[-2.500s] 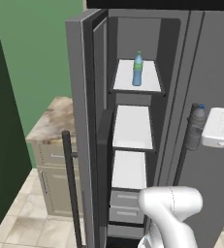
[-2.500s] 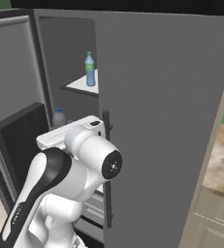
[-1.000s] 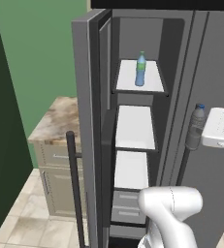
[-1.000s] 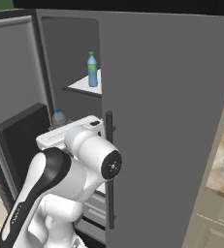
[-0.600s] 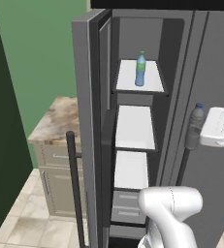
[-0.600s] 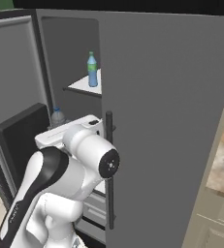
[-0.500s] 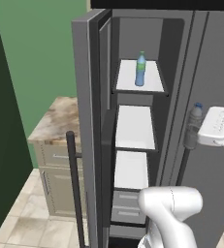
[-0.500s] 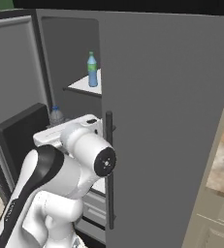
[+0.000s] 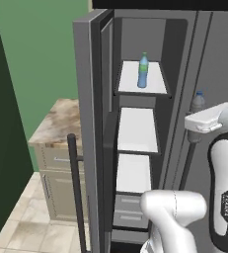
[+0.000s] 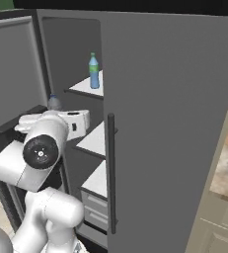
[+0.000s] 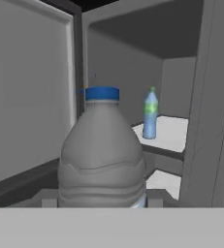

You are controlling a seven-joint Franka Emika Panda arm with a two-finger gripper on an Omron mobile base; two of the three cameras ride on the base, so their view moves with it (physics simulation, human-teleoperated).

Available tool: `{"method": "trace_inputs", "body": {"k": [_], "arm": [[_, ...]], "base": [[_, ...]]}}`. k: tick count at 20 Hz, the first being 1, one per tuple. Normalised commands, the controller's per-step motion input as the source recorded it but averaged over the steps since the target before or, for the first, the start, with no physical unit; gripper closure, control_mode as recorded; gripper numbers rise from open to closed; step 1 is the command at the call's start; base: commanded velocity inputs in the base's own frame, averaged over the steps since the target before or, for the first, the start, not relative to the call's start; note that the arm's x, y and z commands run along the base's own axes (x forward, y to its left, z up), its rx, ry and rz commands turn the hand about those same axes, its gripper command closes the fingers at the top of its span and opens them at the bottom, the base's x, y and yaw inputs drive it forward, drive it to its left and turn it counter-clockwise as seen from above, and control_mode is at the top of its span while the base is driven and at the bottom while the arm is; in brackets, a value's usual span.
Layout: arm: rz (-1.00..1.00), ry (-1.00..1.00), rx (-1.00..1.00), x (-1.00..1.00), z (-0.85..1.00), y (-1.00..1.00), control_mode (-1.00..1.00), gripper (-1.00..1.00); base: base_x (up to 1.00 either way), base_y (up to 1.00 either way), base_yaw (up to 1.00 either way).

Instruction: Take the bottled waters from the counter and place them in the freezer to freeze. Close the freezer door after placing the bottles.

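My gripper (image 9: 195, 129) is shut on the dark grey-blue bottled water (image 9: 198, 102), held upright in front of the freezer (image 9: 137, 133), right of its opening. The hand view has that bottle (image 11: 103, 155) close up with its blue cap on top; my fingertips are hidden. In the right base view its cap (image 10: 54, 102) pokes up behind my white hand. The light blue bottled water (image 9: 143, 70) with a green cap stands on the freezer's top shelf (image 10: 94, 71) (image 11: 150, 114). The freezer door (image 9: 88, 123) stands open. The counter (image 9: 56, 123) lies left of it.
The door's dark bar handle (image 9: 76, 192) sticks out near the lower left. The fridge's right door (image 10: 170, 123) is closed, with its own dark handle (image 10: 110, 173). White shelves (image 9: 137, 129) and drawers (image 9: 130, 212) sit below the top one. A green wall (image 9: 41, 54) is behind the counter.
My hand has shifted a little left and up with the dark bottle, nearer the freezer opening. The light blue bottle and the door have not moved.
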Motion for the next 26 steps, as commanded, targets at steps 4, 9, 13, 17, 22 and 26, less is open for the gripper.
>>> {"method": "trace_inputs", "body": {"k": [4, 9, 13, 17, 22, 26], "arm": [[-0.64, -0.01, 0.00, 0.03, 0.19, 0.38, -1.00, 1.00], [-0.58, 0.00, 0.00, 0.01, 0.01, 0.25, -1.00, 1.00], [-0.11, -0.04, 0.00, 0.16, -0.02, 0.00, -1.00, 1.00], [0.00, -0.11, 0.00, 0.33, -0.08, 0.00, -1.00, 1.00], [0.01, -0.07, 0.00, 0.34, 0.00, 0.05, -1.00, 1.00], [0.00, -0.04, 0.00, 0.36, -0.07, 0.00, -1.00, 1.00]], "base": [[0.00, 0.00, 0.00], [0.00, 0.00, 0.00], [0.00, 0.00, 0.00], [0.00, 0.00, 0.00], [0.00, 0.00, 0.00], [0.00, 0.00, 0.00]]}}
